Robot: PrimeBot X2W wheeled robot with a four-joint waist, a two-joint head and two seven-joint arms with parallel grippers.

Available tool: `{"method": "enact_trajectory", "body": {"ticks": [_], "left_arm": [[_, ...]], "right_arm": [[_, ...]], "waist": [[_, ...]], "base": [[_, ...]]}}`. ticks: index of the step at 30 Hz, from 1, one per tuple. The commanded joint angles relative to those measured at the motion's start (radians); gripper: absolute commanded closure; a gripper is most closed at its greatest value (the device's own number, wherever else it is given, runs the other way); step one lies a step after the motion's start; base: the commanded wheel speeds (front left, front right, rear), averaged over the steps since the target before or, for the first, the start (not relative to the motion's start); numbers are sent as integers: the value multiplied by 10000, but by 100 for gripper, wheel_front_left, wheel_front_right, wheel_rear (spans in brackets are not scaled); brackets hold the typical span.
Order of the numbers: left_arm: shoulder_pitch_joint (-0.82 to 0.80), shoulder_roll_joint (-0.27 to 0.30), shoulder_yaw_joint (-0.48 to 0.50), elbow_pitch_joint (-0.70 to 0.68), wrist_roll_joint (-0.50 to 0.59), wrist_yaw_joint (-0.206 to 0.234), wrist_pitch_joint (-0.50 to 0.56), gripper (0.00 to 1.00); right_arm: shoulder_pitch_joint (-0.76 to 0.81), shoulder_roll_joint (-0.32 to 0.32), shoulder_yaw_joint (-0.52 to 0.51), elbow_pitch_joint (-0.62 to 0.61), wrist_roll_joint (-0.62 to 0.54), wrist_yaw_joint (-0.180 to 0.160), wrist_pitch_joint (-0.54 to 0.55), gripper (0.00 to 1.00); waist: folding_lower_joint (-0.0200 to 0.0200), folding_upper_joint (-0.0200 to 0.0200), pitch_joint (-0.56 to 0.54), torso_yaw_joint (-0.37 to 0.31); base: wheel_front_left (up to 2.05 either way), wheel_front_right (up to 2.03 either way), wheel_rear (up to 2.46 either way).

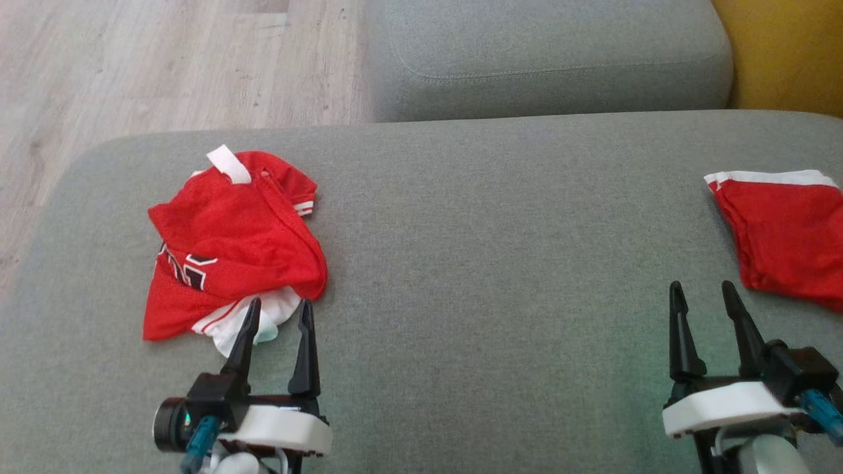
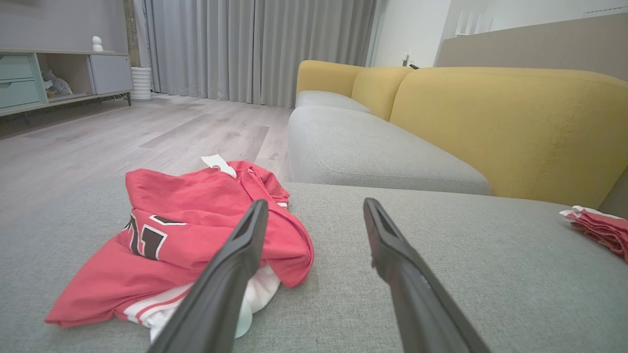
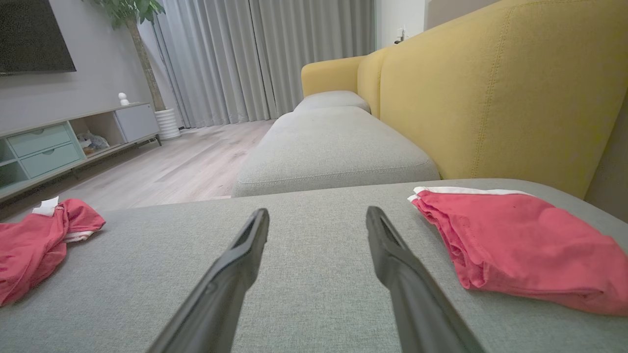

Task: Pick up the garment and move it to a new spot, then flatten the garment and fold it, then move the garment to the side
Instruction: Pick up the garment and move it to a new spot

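A crumpled red jersey garment (image 1: 230, 247) with white trim and a dark number lies on the left part of the grey sofa seat (image 1: 494, 263); the left wrist view has it left of centre (image 2: 186, 245), and it sits at the left edge of the right wrist view (image 3: 34, 245). My left gripper (image 1: 280, 304) stands open just in front of its white hem, nothing between the fingers (image 2: 230, 274). My right gripper (image 1: 701, 286) is open over bare cushion at the lower right, fingers (image 3: 392, 264) empty.
A second red piece with a white band (image 1: 784, 237) lies folded at the seat's right edge, right of the right gripper (image 3: 515, 240). A grey ottoman cushion (image 1: 546, 59) sits behind, yellow backrest (image 2: 490, 127) to the right, wooden floor (image 1: 132, 66) to the left.
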Motion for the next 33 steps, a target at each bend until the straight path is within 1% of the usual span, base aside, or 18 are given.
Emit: {"method": "enact_trajectory", "body": {"ticks": [1,7,11,15,20,21,22,26,29,33], "left_arm": [[-404,28,314,-336,13,48,-80,0],[-501,28,215,-310,38,41,-80,0],[-552,28,288,-240,133,107,-80,0],[-565,28,508,-121,273,248,-80,0],[-524,30,749,-29,479,143,-80,0],[-524,30,749,-29,479,143,-80,0],[-508,31,800,-22,512,123,-80,0],[-478,30,919,19,598,44,-80,0],[-433,29,984,25,600,11,-80,0],[-391,29,976,-11,540,8,-80,0]], "right_arm": [[-481,-58,239,-287,31,-9,-129,0],[-471,-58,239,-336,131,-9,-134,0],[-368,-57,429,-319,253,-9,-135,0],[-262,-57,894,-280,393,-9,-136,0],[-203,-57,1413,-298,577,-9,-136,0],[-203,-57,1413,-298,577,-9,-136,0],[-195,-57,1517,-293,630,-9,-136,0],[-98,-57,1946,-237,775,-9,-137,0],[-153,-57,2291,-215,799,-9,-137,0],[-185,-57,2493,-275,918,-9,-137,0]], "waist": [[0,-1,19,14],[0,-1,74,95],[0,-1,62,373],[0,-1,15,877],[0,-1,-37,1684],[0,-1,-37,1684],[0,-1,-55,1830],[0,-1,-138,2504],[0,-1,-143,2850],[0,-1,-99,3206]], "base": [[0,0,0],[0,0,0],[0,0,0],[0,0,0],[0,0,0],[0,0,0],[0,0,0],[0,0,0],[0,0,0],[0,0,0]]}}
